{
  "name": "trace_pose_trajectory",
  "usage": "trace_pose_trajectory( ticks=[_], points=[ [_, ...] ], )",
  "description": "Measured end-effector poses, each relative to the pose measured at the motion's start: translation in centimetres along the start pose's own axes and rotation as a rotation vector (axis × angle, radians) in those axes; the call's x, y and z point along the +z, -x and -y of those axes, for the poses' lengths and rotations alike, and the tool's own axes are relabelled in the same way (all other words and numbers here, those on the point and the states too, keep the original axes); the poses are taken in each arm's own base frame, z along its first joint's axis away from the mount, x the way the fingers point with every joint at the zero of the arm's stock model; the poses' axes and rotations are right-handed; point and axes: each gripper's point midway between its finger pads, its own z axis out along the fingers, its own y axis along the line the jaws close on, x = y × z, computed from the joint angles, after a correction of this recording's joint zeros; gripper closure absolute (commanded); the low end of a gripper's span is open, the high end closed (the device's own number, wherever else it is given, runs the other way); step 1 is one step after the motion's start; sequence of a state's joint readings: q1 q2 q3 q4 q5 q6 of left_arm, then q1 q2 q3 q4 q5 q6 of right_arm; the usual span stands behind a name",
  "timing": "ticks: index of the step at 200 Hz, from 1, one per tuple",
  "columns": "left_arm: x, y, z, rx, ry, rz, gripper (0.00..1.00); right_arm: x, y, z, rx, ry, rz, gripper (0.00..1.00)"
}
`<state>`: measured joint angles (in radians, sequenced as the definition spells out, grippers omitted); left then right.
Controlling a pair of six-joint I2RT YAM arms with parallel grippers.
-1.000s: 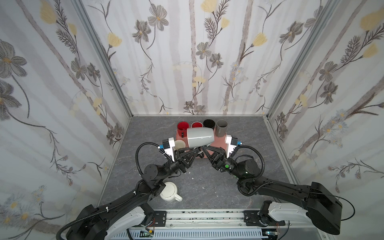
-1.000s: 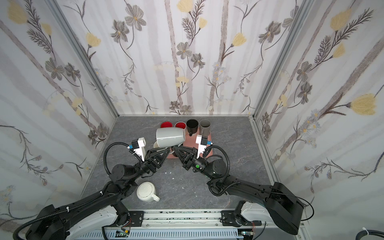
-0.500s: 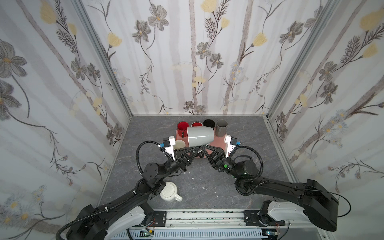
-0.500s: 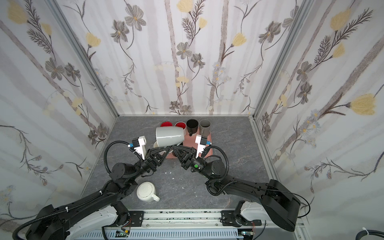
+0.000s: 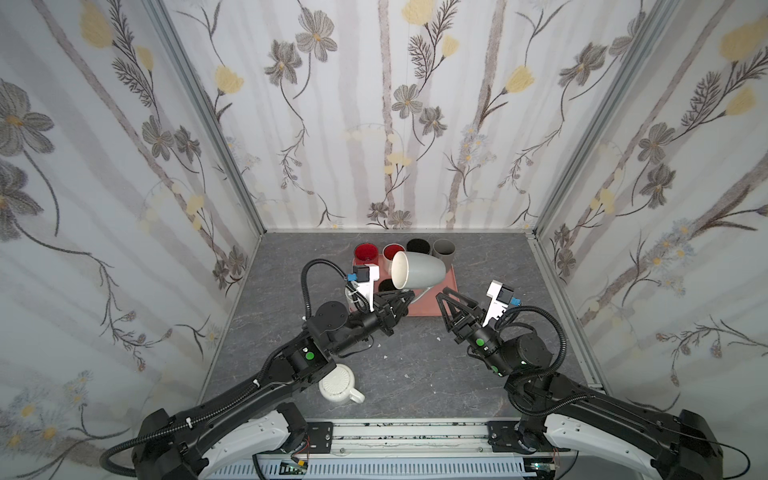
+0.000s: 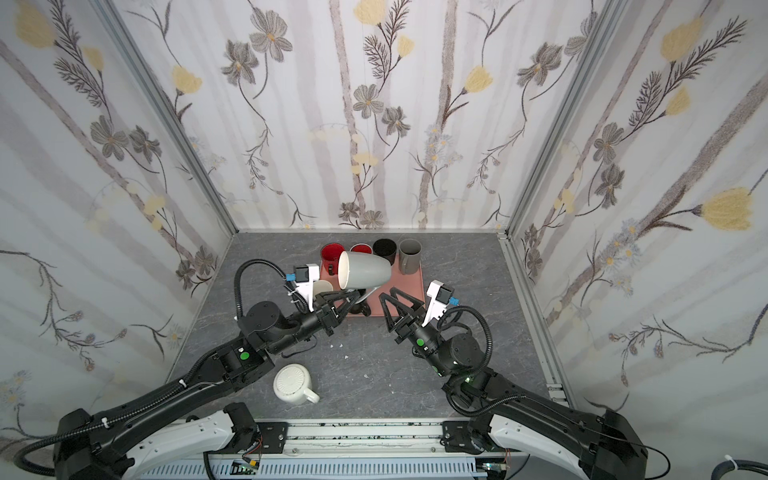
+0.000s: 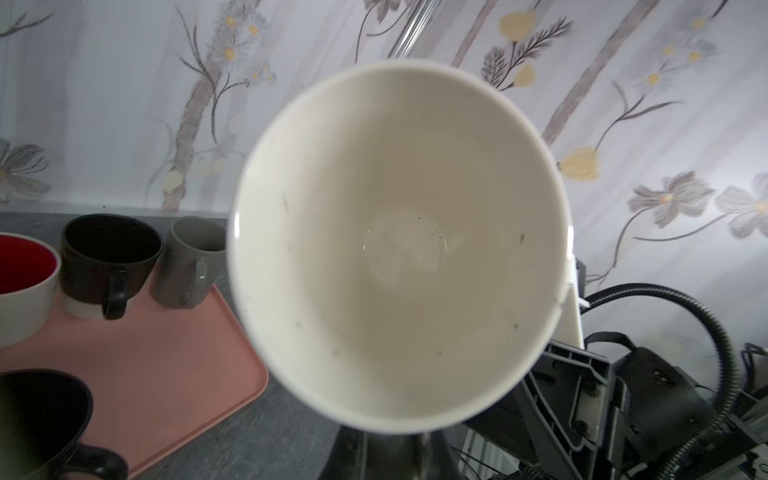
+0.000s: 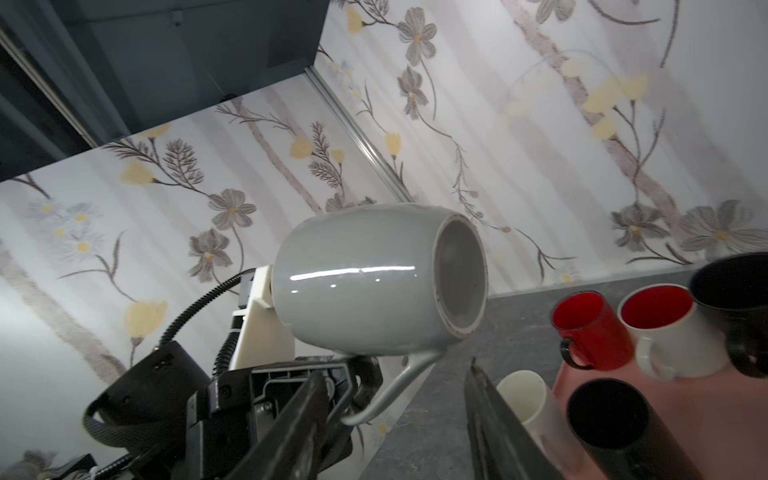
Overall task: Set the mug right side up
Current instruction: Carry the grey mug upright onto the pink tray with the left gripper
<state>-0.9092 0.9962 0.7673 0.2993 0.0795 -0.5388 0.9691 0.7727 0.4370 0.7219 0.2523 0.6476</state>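
Observation:
The grey mug [image 5: 419,270] [image 6: 365,270] hangs in the air on its side above the pink tray, mouth turned left. My left gripper [image 5: 409,295] [image 6: 355,296] is shut on its thin handle [image 8: 399,386] from below. In the left wrist view the mug's cream inside [image 7: 399,249] fills the picture and hides the fingertips of the left gripper [image 7: 399,455]. My right gripper [image 5: 446,301] [image 6: 388,299] [image 8: 395,374] stands open to the right of the mug, touching nothing. The right wrist view shows the mug's base [image 8: 461,278].
The pink tray [image 5: 428,307] holds a red mug, a white one with a red inside, a black one [image 5: 418,246], a grey one [image 5: 444,249], another black mug [image 5: 386,285] and a cream cup [image 6: 322,286]. A white mug [image 5: 338,382] stands upside down at the front.
The left gripper has shut on the mug's handle. The right gripper has opened, let go of the mug and drawn back to the right.

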Motion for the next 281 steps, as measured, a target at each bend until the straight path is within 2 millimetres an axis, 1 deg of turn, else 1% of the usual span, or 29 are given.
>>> trace_pose_trajectory(
  ticks=[15,30,48,69,97,115,135,178,207,223,281],
  points=[
    [1.2,-1.3,-1.5,0.014,0.111,-0.068,1.0,-1.0,0.2,2.0,-0.028,-0.104,0.007,0.48],
    [2.4,-2.9,-3.1,0.036,0.231,-0.139,1.0,-2.2,0.0,4.0,-0.054,-0.194,-0.001,0.48],
    [3.6,-4.7,-4.2,0.068,0.322,-0.219,1.0,-3.5,-0.1,6.0,-0.08,-0.284,-0.004,0.48],
    [5.2,-6.6,-5.6,0.107,0.404,-0.295,1.0,-4.7,-0.3,7.5,-0.103,-0.35,-0.012,0.48],
    [7.4,-9.2,-7.8,0.166,0.502,-0.397,1.0,-5.9,-0.5,8.8,-0.122,-0.4,-0.018,0.48],
    [8.6,-10.9,-9.2,0.193,0.555,-0.455,1.0,-6.5,-0.4,9.2,-0.127,-0.413,-0.016,0.48],
    [9.6,-12.4,-10.7,0.227,0.603,-0.502,1.0,-7.1,-0.1,9.4,-0.129,-0.425,-0.007,0.48],
    [11.5,-14.0,-13.3,0.266,0.674,-0.558,1.0,-8.0,0.2,9.9,-0.132,-0.441,0.007,0.48],
    [11.4,-15.2,-15.7,0.266,0.728,-0.602,1.0,-8.5,0.4,10.2,-0.134,-0.451,0.015,0.48],
    [11.1,-15.6,-16.6,0.266,0.752,-0.618,1.0,-8.6,0.4,10.3,-0.135,-0.453,0.016,0.48],
    [11.4,-16.0,-17.9,0.285,0.804,-0.63,1.0,-8.9,0.6,10.4,-0.148,-0.459,0.021,0.48]
  ],
)
